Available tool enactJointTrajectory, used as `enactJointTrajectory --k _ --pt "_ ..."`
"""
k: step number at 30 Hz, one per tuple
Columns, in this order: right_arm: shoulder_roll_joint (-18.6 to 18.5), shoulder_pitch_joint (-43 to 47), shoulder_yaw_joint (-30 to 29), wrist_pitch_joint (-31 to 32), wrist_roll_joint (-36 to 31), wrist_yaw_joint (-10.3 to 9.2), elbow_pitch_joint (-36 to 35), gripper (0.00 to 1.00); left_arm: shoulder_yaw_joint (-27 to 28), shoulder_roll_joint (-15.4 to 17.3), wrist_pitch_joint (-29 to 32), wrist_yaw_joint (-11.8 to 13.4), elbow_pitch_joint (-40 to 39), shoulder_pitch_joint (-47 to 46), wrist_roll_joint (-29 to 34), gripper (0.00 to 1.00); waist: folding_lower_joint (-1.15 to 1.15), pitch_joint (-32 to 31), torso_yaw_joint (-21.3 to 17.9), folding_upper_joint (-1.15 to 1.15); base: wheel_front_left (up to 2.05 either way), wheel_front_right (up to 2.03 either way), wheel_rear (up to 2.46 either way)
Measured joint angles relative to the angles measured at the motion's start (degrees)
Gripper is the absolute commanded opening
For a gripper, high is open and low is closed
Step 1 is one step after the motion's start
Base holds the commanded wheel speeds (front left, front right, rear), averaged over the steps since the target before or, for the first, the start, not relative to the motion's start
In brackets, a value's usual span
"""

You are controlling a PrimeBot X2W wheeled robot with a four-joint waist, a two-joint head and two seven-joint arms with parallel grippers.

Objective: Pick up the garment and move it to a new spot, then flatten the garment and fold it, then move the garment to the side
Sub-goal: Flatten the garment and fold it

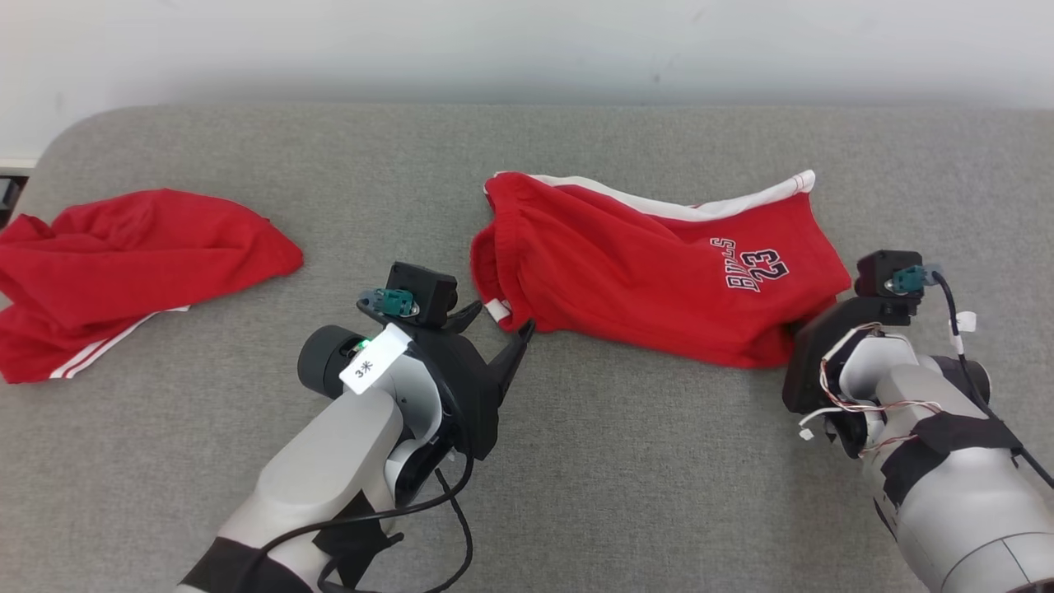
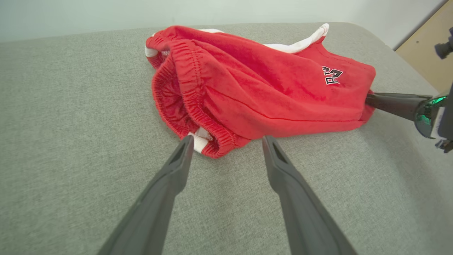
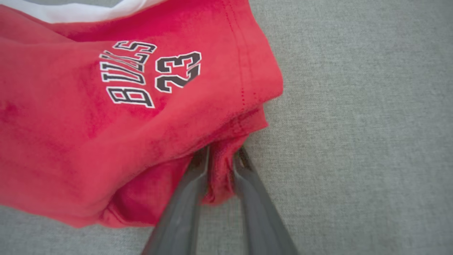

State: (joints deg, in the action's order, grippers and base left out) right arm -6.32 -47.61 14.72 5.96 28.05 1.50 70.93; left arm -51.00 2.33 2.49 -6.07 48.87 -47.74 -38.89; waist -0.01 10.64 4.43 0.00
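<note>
Soft, light and limp, the red shorts (image 1: 659, 272) lie rumpled on the grey cushion (image 1: 626, 478), their hem corner (image 3: 219, 177) by the 23 (image 3: 178, 71) pinched in the right gripper (image 3: 221, 156), the left gripper (image 1: 502, 321) spread just before the thicker elastic waistband (image 2: 198, 92), likely the surest hold.

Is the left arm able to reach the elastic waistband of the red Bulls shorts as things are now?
Probably yes: the left gripper holds its jaws open right at the elastic waistband of the red Bulls shorts, with nothing between.
</note>
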Motion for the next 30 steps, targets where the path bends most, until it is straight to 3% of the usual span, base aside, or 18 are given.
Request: enactJointTrajectory --k 9,15,18,19,20,24,25,26,28,29,30 --pt "0.94 -2.33 0.89 -0.26 -0.45 0.01 -0.78 1.00 -1.40 -0.14 1.20 0.04 1.70 -1.77 1.12 1.00 0.00 2.48 -1.96 0.01 0.00 0.00 0.00" --pt "1.43 -3.16 1.47 -0.49 -0.60 0.10 -0.97 1.00 -1.54 -0.22 2.05 1.58 3.78 -3.27 1.62 0.98 0.00 3.72 -3.67 0.01 0.00 0.00 0.00" --pt "1.48 -3.38 1.58 -0.70 -0.60 0.42 -1.08 1.00 -1.68 -0.25 2.71 2.09 4.54 -3.37 1.64 0.81 0.00 4.29 -4.26 0.01 0.00 0.00 0.00" --pt "1.52 -3.38 1.58 -0.93 -0.60 0.53 -1.08 1.00 -1.70 -0.26 2.86 2.09 4.77 -3.41 1.64 0.69 0.00 4.45 -4.42 0.01 0.00 0.00 0.00" --pt "1.53 -3.38 1.58 -0.93 -0.60 0.53 -1.08 1.00 -1.83 -0.29 2.88 2.10 5.10 -3.50 1.64 0.51 0.00 4.58 -4.53 0.01 0.00 0.00 0.00" --pt "1.56 -3.38 1.64 -0.99 -0.60 0.55 -1.07 1.00 -1.78 -0.29 3.03 3.04 6.00 -4.36 1.63 0.38 0.01 4.89 -4.77 0.01 0.00 0.00 0.00" --pt "1.56 -3.37 1.65 -1.00 -0.60 0.60 -1.05 0.88 -1.76 -0.30 3.03 3.05 6.01 -4.50 1.62 0.34 0.01 4.93 -4.80 0.01 0.00 0.00 0.00" --pt "1.56 -3.37 1.67 -0.99 -0.60 0.62 -1.02 0.65 -1.77 -0.31 3.03 3.05 6.08 -4.50 1.62 0.29 0.00 4.96 -4.82 0.01 0.00 0.00 0.00" --pt "1.53 -3.37 1.74 -0.99 -0.60 0.62 -0.92 0.24 -1.80 -0.33 3.03 3.05 6.25 -4.50 1.62 0.00 0.01 4.99 -4.84 0.01 0.00 0.00 0.00" --pt "1.48 -3.36 1.75 -0.98 -0.59 0.71 -0.86 0.00 -1.83 -0.32 3.02 3.04 6.31 -4.50 1.59 0.00 0.01 4.99 -4.83 0.01 0.00 0.00 0.00" --pt "1.45 -3.31 1.74 -0.93 -0.58 1.07 -0.78 0.00 -1.94 -0.31 3.03 3.04 6.25 -4.50 1.53 0.00 0.01 4.94 -4.80 0.01 0.00 0.00 0.00"
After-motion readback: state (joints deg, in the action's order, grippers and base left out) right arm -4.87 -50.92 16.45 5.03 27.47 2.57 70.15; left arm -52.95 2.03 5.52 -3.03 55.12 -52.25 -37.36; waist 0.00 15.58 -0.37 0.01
